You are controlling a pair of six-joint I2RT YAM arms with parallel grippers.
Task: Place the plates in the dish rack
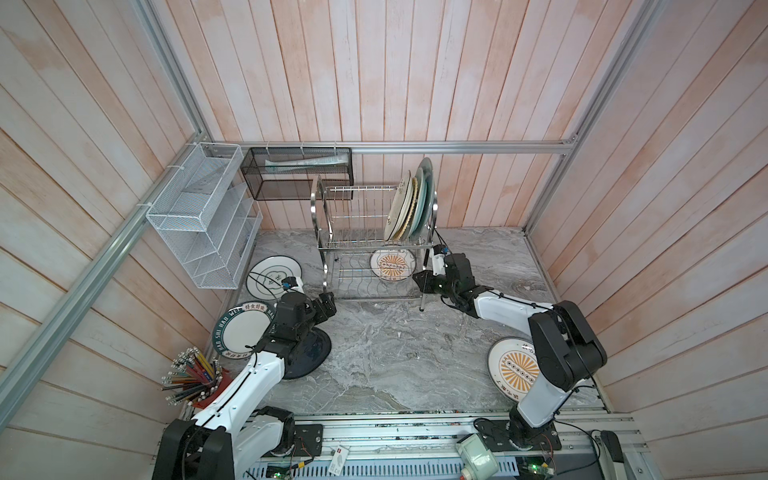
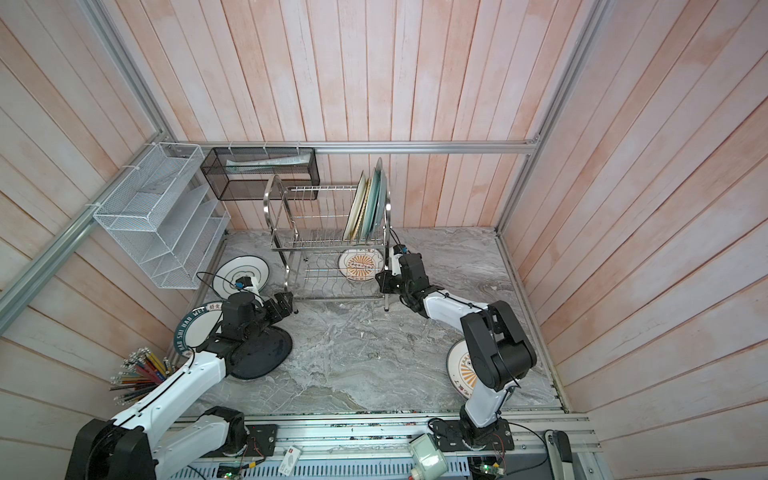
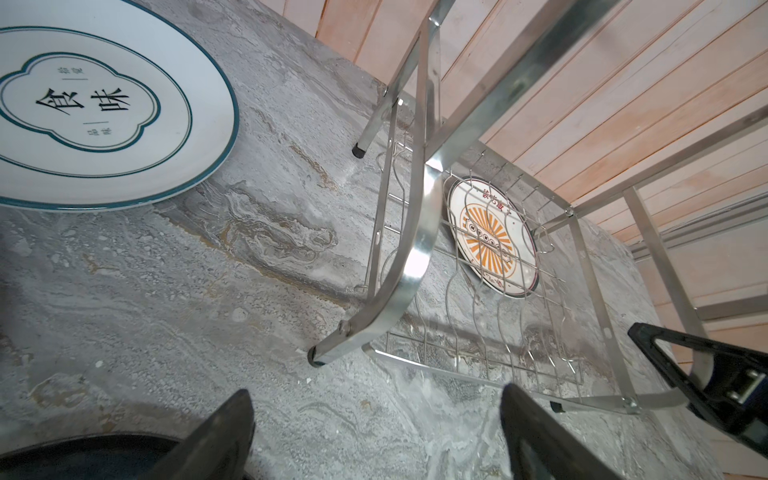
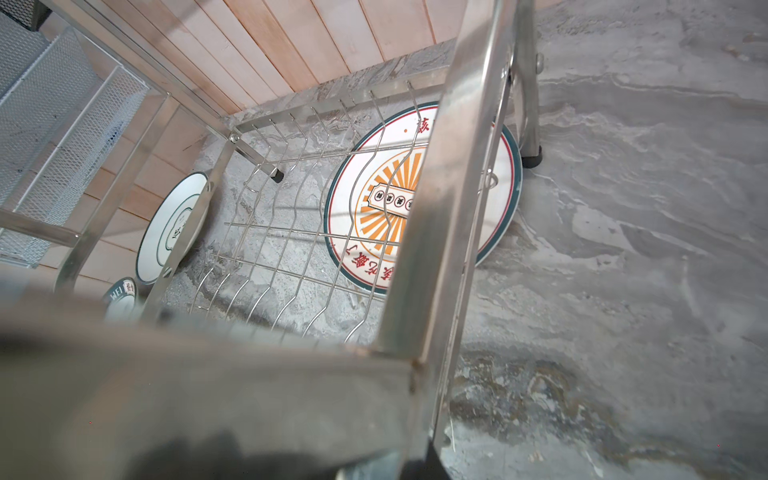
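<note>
Marble tabletop [image 1: 395, 353], plank walls [image 1: 374, 83], left gripper [image 3: 376, 411] spread (empty), right gripper [image 1: 420, 279] clamping dish rack [image 1: 361, 249]

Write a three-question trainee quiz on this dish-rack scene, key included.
1. True or false: the plates in the upper tier of the dish rack stand on edge.
2. The orange-sunburst plate nearest the rack lies: A) in the upper tier; B) on the table beneath the lower tier; C) stacked on the black plate.
3. Fill in: the jaws of the left gripper stand ___.
Key: 1 true; 2 B; 3 open.
</note>
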